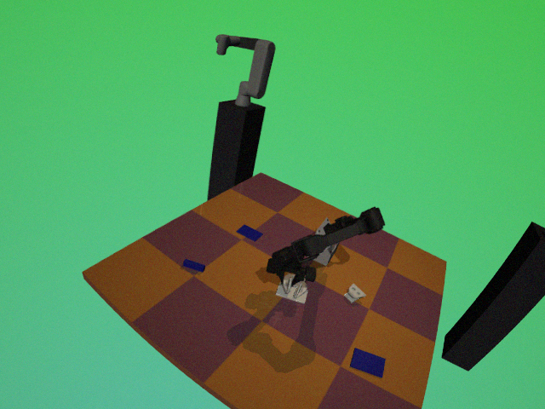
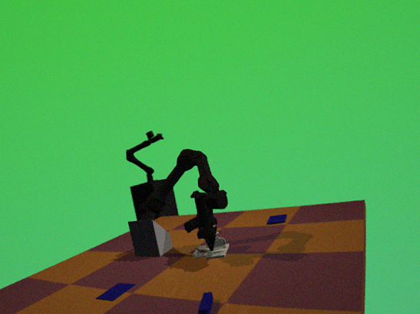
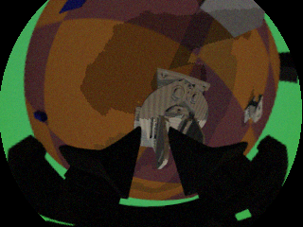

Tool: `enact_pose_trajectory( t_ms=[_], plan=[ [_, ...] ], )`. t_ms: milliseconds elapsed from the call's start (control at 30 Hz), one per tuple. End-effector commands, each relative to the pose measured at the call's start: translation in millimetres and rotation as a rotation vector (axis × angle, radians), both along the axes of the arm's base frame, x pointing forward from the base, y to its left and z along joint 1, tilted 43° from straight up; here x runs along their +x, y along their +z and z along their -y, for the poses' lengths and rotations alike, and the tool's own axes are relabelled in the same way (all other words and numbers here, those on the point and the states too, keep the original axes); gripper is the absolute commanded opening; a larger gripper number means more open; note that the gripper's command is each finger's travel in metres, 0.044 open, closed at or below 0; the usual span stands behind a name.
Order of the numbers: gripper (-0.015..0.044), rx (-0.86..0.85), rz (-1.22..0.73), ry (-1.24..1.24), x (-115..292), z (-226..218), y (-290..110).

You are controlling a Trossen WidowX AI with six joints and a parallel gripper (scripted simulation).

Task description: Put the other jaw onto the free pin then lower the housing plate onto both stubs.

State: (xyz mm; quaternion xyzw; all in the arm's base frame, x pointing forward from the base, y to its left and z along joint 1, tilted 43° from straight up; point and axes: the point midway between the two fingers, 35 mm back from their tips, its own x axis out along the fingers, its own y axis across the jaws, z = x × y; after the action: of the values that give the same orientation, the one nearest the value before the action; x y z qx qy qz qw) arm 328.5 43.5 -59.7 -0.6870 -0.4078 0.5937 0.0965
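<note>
My gripper (image 1: 293, 282) (image 2: 212, 247) (image 3: 154, 129) points down, shut on one grey jaw (image 1: 288, 284) (image 3: 162, 142), low over the pale base plate (image 1: 301, 300) (image 2: 217, 255) (image 3: 163, 76). The other jaw (image 1: 300, 289) (image 3: 193, 129) is at the base, close beside the held one. In the wrist view a broad ridged, rounded grey part overlaps the base just beyond the fingertips. The pins and whether the teeth mesh are too small or hidden to tell. The small pale housing plate (image 1: 356, 291) (image 3: 254, 111) with two holes lies apart on the table.
A grey wedge-shaped block (image 1: 324, 255) (image 2: 145, 238) (image 3: 237, 16) stands by my arm's base. Blue blocks (image 1: 249, 233) (image 1: 193, 265) (image 1: 368, 362) lie around on the checkered table (image 1: 185, 317). A second arm (image 1: 262, 66) stands on a black pedestal (image 1: 228, 145) beyond the table edge.
</note>
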Motion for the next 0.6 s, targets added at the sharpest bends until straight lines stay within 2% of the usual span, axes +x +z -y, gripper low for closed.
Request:
enact_pose_trajectory(
  t_ms=[0,567],
  plan=[
    [0.0134,0.003,-0.003,-0.006,0.2,-0.3,-0.2],
    [0.0134,0.003,-0.002,-0.005,0.0,-4.1,-4.2]
  ],
)
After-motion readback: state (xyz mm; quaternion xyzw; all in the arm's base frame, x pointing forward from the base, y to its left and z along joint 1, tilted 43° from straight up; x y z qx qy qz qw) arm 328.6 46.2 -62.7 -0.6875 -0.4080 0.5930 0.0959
